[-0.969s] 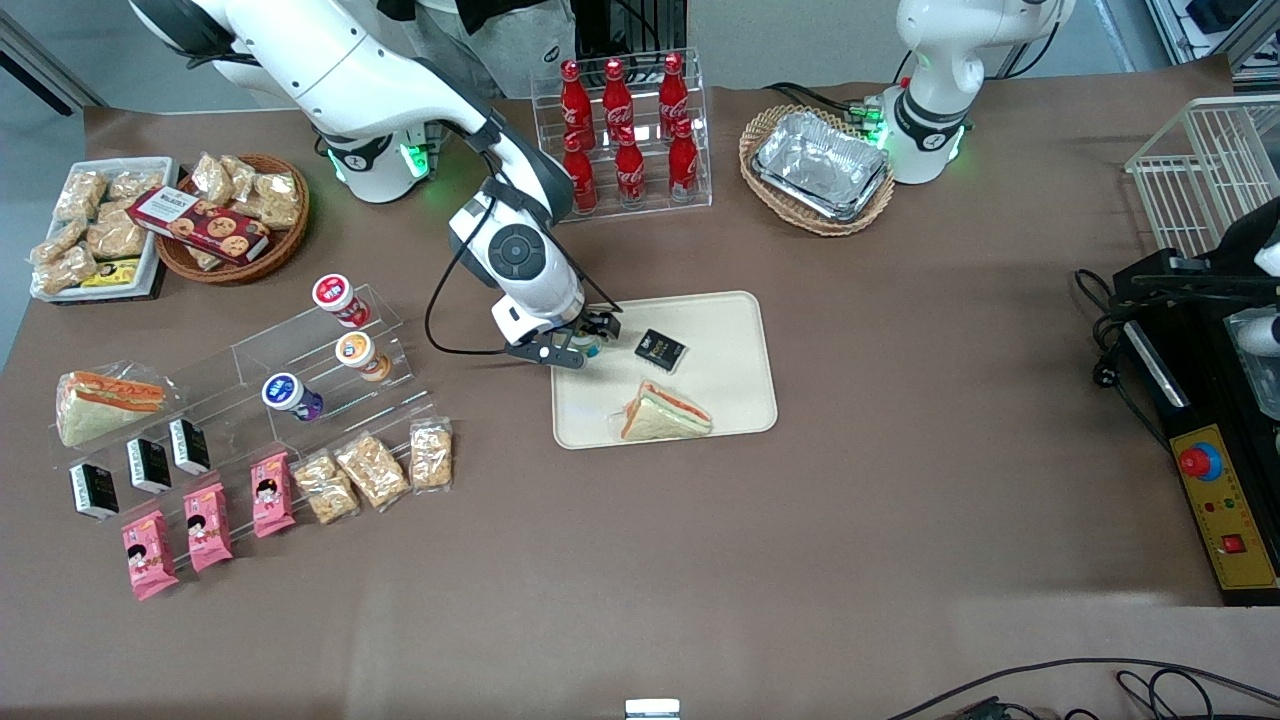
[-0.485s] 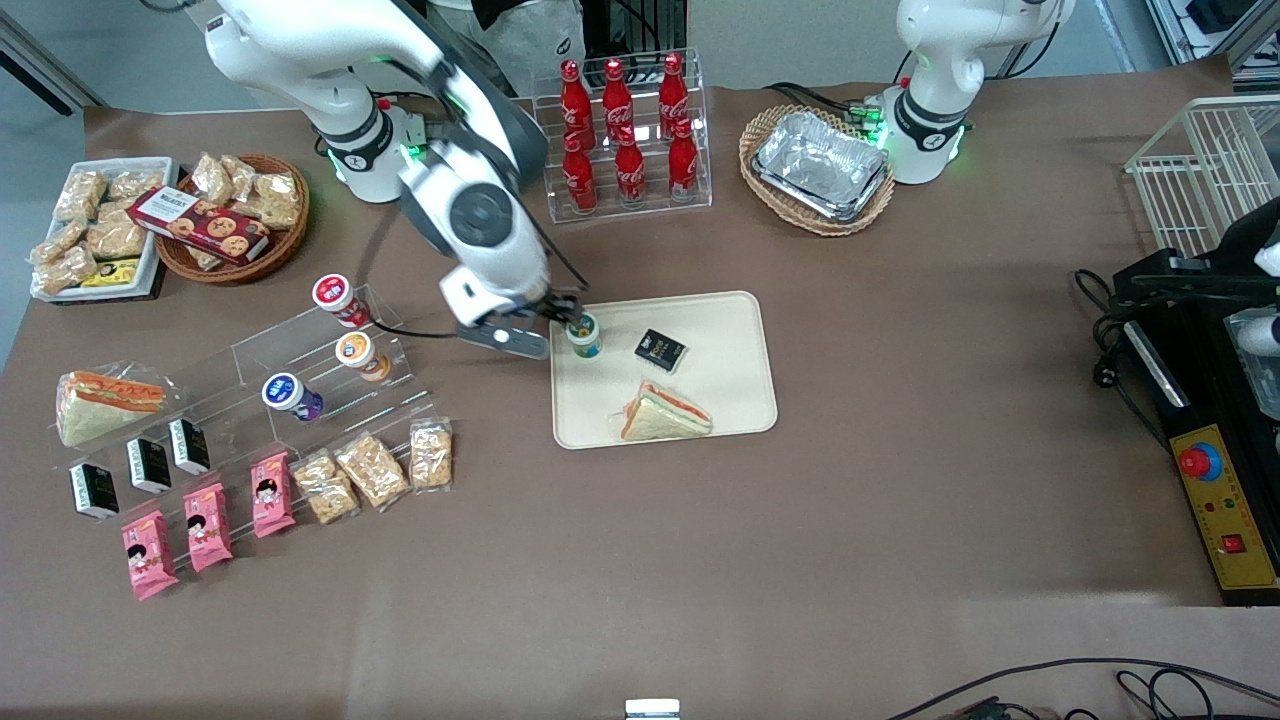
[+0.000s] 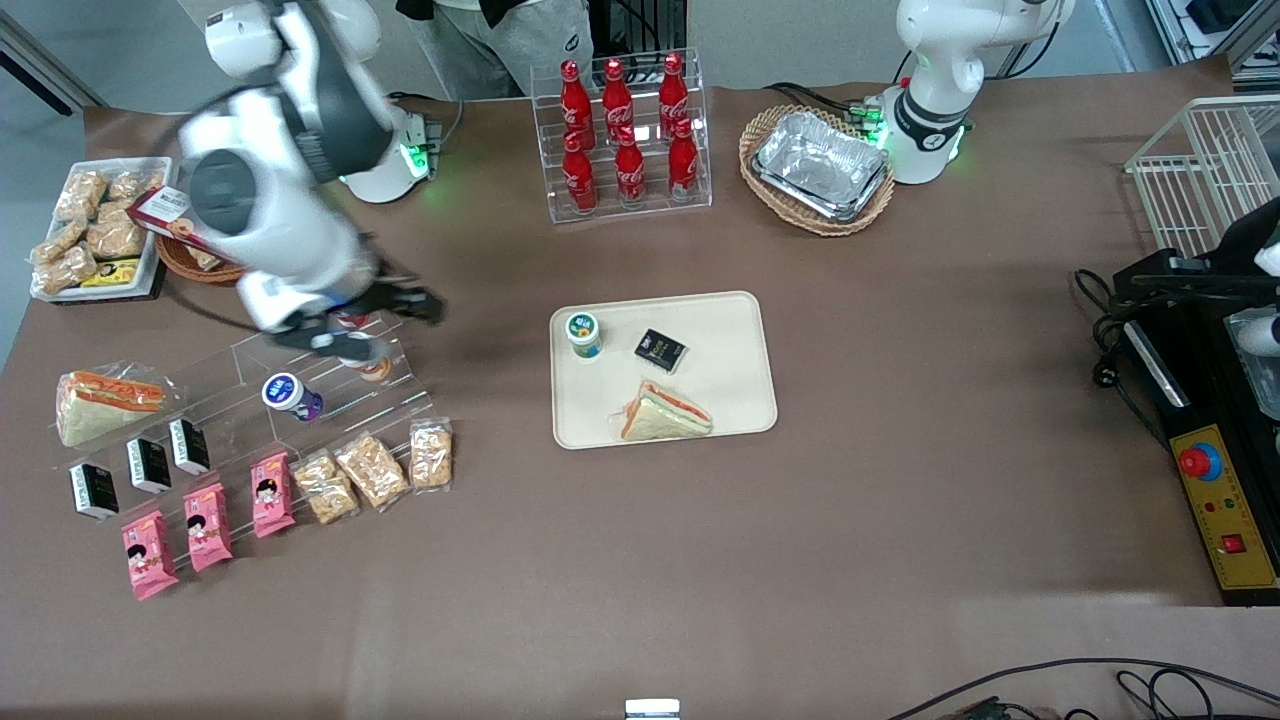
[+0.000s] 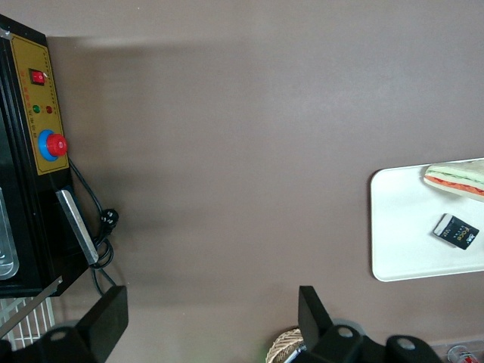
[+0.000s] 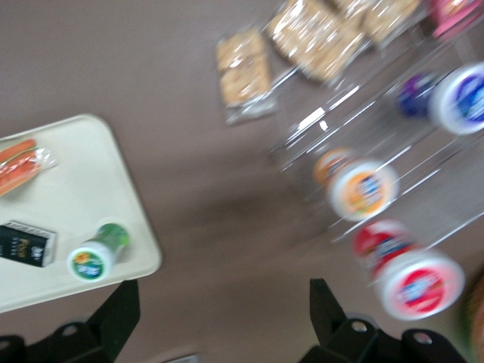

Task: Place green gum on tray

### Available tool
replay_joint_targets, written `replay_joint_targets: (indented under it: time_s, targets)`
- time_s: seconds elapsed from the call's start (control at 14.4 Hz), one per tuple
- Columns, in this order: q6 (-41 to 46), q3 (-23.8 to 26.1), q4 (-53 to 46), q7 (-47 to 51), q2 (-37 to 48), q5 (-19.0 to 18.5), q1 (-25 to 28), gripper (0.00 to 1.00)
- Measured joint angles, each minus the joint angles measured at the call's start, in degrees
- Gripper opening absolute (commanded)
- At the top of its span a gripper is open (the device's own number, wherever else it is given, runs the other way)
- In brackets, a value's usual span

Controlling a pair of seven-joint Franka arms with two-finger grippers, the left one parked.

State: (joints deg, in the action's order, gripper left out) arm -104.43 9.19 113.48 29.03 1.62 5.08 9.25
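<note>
Brown paper covers the whole table, and from the front camera the tray (image 3: 735, 330) sits near its middle. On it the green gum (image 3: 583, 334) stands upright in the corner nearest the working arm's end, with a small black packet (image 3: 660, 349) beside it and a wrapped sandwich (image 3: 664, 412) nearer the camera. The gripper (image 3: 405, 300) hangs well apart from the gum, out toward the working arm's end of the table, above the clear acrylic rack (image 3: 320, 350). It holds nothing; its dark fingers are smeared with motion and stand fully open. On the rack the purple-lidded bottle (image 3: 289, 394) shows plainly; the orange-lidded bottle (image 3: 368, 366) is half hidden under the arm. Red cola bottles (image 3: 622, 130) with white script fill a clear stand farther from the camera, near a wicker basket holding foil trays (image 3: 820, 165). Pink snack packs (image 3: 205, 525) lie near the rack, their print too small to read.

The parked arm's wrist camera shows one end of the tray (image 4: 401, 242), the black packet (image 4: 456, 231) with pale lettering I cannot read, the sandwich (image 4: 456, 178), and a yellow control panel (image 4: 41, 121) with a red button.

From the working arm's wrist camera the green gum (image 5: 97, 255) stands on the tray (image 5: 83, 181) corner, clear of both finger bases. The orange-lidded bottle (image 5: 361, 187), red-lidded bottle (image 5: 417, 282) and purple-lidded bottle (image 5: 457, 102) blur together on the rack.
</note>
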Motion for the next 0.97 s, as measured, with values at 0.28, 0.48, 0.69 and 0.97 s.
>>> replay_joint_targets:
  time_s: [0.28,0.48,0.69,0.97]
  targets:
    - [2.7,-13.7,-2.6,-16.3,1.3,0.1,-0.4,1.0]
    - [8.5,-20.6,-9.4,-23.3,0.4,-1.4,-0.6,1.0]
    - [16.7,-24.0,-19.8,-26.0,-4.0,-2.6,-0.6,1.0]
    - [18.4,-26.9,-24.2,-27.6,-7.5,-2.6,-0.6,1.0]
